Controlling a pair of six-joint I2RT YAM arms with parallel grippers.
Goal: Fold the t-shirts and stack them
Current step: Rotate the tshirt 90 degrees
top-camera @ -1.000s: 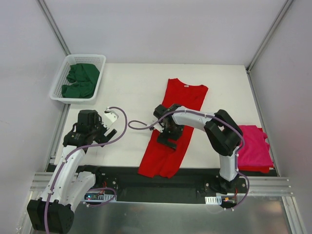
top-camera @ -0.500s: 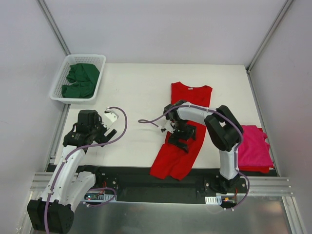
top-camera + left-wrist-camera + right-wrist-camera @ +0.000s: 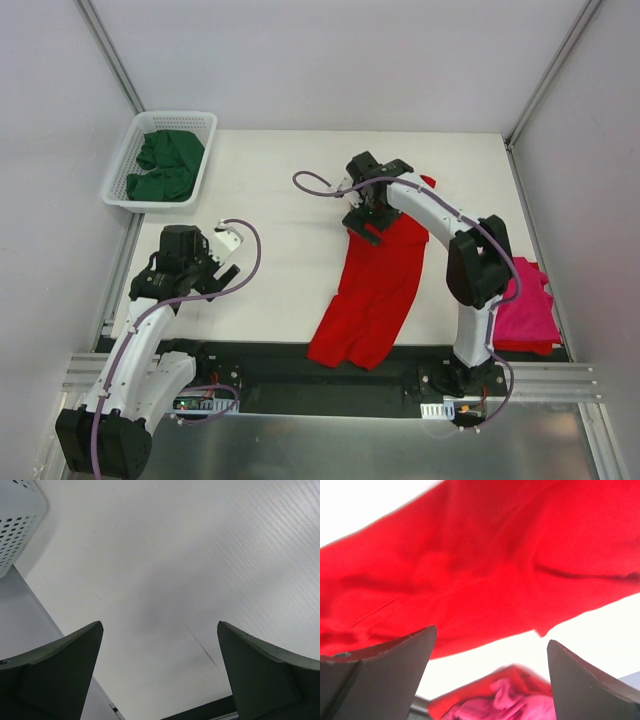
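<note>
A bright red t-shirt (image 3: 375, 290) lies lengthwise on the white table, its hem near the front edge and its collar end at the far side, partly under my right arm. My right gripper (image 3: 368, 218) is open just over the shirt's upper left part. In the right wrist view the red cloth (image 3: 485, 560) fills the top beyond the spread, empty jaws of the gripper (image 3: 491, 635). A folded magenta-pink t-shirt (image 3: 522, 300) lies at the right edge on more red cloth; it also shows in the right wrist view (image 3: 520, 702). Dark green t-shirts (image 3: 165, 165) sit in the basket. My left gripper (image 3: 222, 258) is open over bare table, as the left wrist view (image 3: 160, 625) shows.
The white lattice basket (image 3: 122, 165) stands at the far left corner; its corner shows in the left wrist view (image 3: 17, 525). A black strip and a metal rail (image 3: 330, 375) run along the front edge. Grey walls close in the table on both sides.
My right gripper has moved from the shirt's middle to its far collar end. The red shirt has been dragged to the right and is more rumpled. The left arm has not moved.
</note>
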